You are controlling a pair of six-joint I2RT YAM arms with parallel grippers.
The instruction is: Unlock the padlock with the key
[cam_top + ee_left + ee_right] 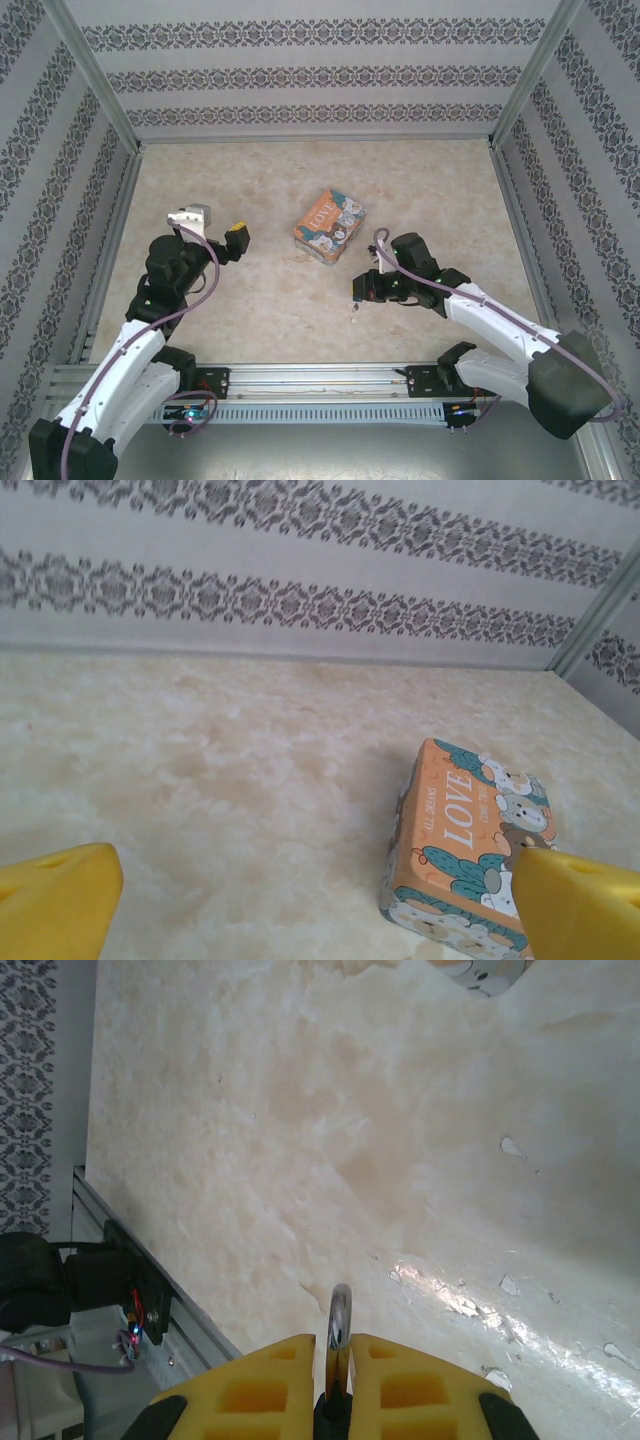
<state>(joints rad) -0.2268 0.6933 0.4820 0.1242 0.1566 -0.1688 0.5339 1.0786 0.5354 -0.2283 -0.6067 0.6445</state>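
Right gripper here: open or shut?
Shut. In the right wrist view the right gripper has yellow pads closed on a thin silvery loop; what the loop belongs to, cannot tell.

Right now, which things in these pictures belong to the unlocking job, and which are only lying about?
For the job:
- padlock, only its silvery loop showing, pinched in the shut right hand
- left hand, open and empty

Lying about:
- box with cartoon print and the word LOVE, resting on the table, apart from both hands
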